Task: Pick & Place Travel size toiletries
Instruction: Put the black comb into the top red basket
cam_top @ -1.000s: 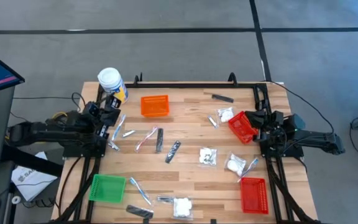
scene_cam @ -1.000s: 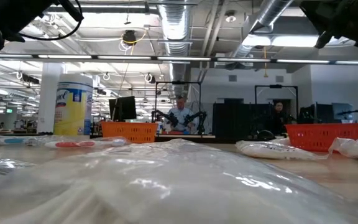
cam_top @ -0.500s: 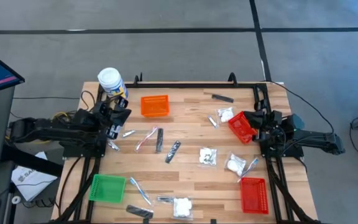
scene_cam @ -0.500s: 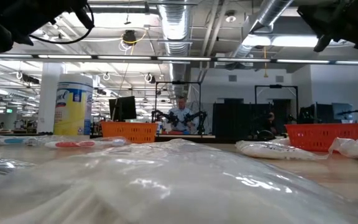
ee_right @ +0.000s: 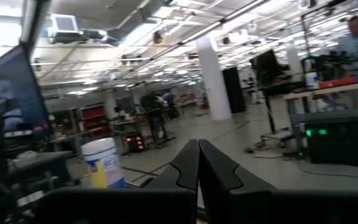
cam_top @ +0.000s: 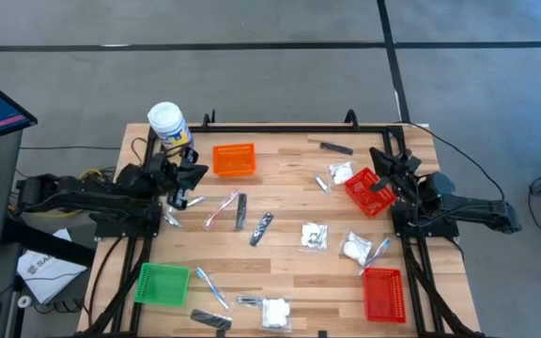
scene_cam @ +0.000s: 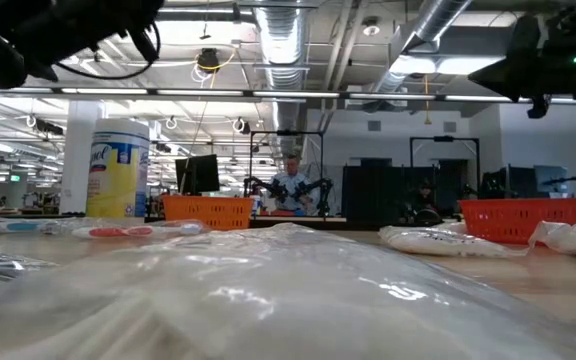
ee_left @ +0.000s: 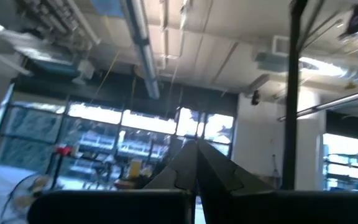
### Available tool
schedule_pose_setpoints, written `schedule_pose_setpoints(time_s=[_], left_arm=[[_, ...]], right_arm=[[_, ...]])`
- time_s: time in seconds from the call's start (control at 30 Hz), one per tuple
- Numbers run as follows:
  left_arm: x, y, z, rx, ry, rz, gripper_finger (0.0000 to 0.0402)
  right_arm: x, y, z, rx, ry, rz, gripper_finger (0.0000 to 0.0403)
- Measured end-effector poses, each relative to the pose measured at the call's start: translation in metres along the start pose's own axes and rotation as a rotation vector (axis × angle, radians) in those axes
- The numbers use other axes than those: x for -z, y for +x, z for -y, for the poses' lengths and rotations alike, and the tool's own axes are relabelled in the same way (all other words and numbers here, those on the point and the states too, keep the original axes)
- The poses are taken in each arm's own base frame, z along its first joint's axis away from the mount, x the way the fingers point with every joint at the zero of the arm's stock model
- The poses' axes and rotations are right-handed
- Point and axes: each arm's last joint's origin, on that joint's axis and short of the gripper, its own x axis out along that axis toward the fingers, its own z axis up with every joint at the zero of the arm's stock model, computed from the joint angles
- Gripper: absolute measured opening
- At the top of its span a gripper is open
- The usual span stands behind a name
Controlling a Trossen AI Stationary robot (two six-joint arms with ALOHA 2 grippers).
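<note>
- Toiletries [cam_top: 315,235] lying spread out all over the wooden table [cam_top: 285,202].
- Left gripper [cam_top: 193,176] hovering near the big jar [cam_top: 169,127], fingers pressed together, holding nothing.
- Right gripper [cam_top: 384,161] hanging over the red basket [cam_top: 365,192], fingers pressed together.

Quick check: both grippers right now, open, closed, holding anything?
Left gripper: jaws closed, holding nothing.
Right gripper: jaws closed, holding nothing.
</note>
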Motion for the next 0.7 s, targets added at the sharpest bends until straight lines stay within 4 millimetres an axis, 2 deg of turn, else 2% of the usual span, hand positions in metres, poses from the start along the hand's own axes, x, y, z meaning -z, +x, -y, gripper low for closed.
schedule_pose_setpoints(time_s=[0.17, 0.43, 0.7], left_arm=[[0.015, 0.014, -0.006, -0.047, -0.005, -0.074, 0.0003], [0.036, 0.042, -0.012, 0.026, -0.023, -0.187, 0.0003], [0.042, 0.049, -0.014, 0.032, -0.025, -0.208, 0.0003]], right_arm=[[0.0, 0.0, 0.0, 0.005, 0.004, -0.003, 0.0], [0.004, 0.0, 0.0, 0.007, 0.024, -0.036, 0.0], [0.009, 0.002, -0.001, 0.011, 0.0, -0.088, 0.0]])
